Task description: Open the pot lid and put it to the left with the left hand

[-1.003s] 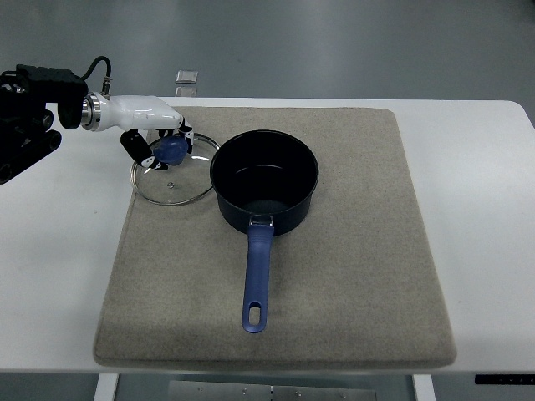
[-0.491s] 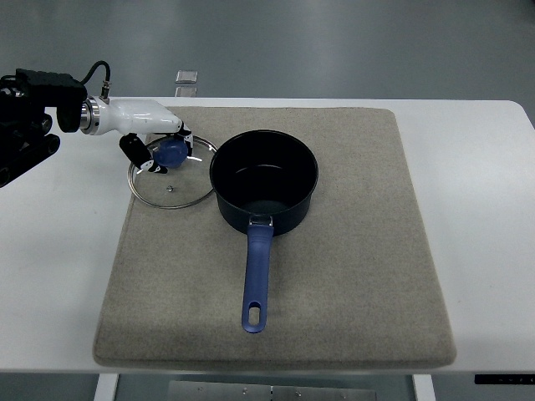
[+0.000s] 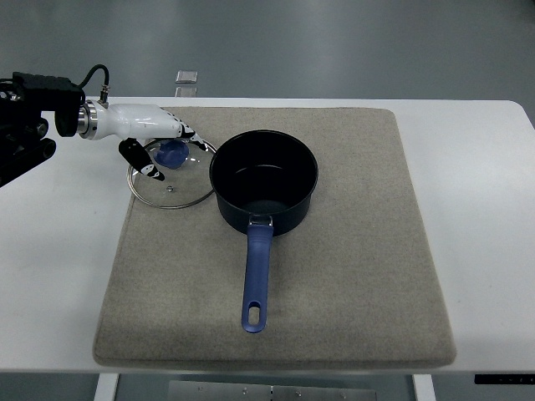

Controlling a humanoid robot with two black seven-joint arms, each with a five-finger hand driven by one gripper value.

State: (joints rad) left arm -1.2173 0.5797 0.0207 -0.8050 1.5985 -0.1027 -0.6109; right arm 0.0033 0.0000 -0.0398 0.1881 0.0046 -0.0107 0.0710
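A glass lid (image 3: 180,190) with a blue knob (image 3: 173,153) lies flat on the grey mat (image 3: 368,251), just left of the dark blue pot (image 3: 264,180), with its right rim close against the pot's wall. The pot stands uncovered, its blue handle (image 3: 257,280) pointing toward the near edge. My left hand (image 3: 164,151), white with black fingertips, hovers over the knob. Its fingers (image 3: 185,134) are spread past the knob's far side and the thumb hangs on the near left, so nothing is gripped. The left arm comes in from the upper left.
The mat covers most of the white table (image 3: 485,209). A small clear block (image 3: 187,77) sits at the table's far edge behind the lid. Bare table lies left of the mat, under the arm.
The lid has slid slightly left and settled on the mat. The fingers that were curled around the blue knob have spread and let it go.
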